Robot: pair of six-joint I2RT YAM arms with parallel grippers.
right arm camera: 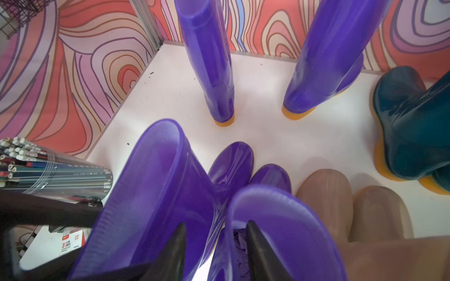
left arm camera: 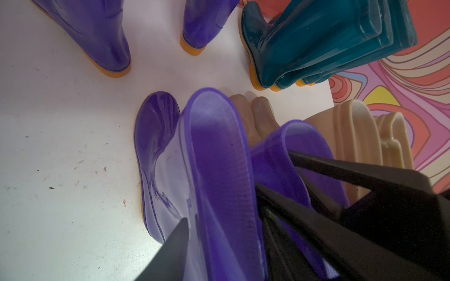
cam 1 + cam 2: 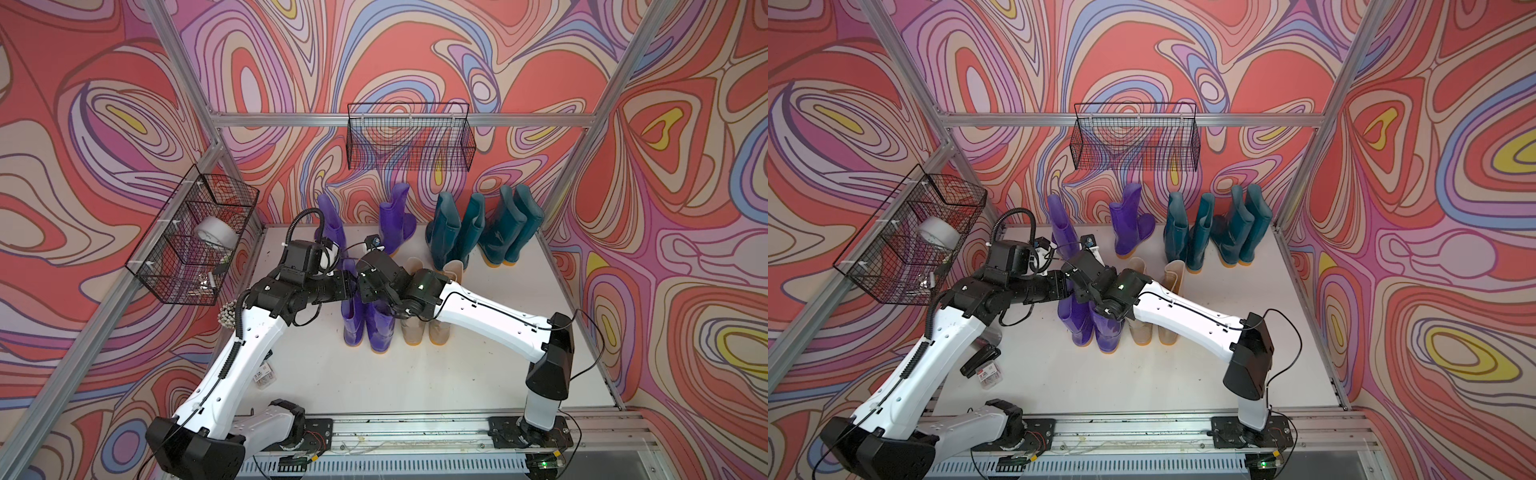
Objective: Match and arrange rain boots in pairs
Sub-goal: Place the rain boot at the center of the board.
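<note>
Left wrist view shows you the collar of the left front purple boot (image 2: 219, 155) lying between your left fingers (image 2: 170, 253). One finger runs up its outer wall and the other is lost among the dark shapes on the far side, so you cannot tell whether they press the collar or only flank it. In the right wrist view your right fingers (image 1: 258, 255) stand clearly apart and hold nothing. One tip reaches inside the mouth of the right front purple boot (image 1: 287, 214), that boot's near rim sits in the gap, and the other finger lies over toward its partner. In both top views these two boots stand upright, touching side by side on the white surface (image 3: 415, 386), with the beige pair (image 3: 413, 330) just beside them on the right. Two more purple boots (image 3: 392, 224) stand apart from each other near the back wall, and four teal boots (image 3: 446, 237) are bunched to their right.
</note>
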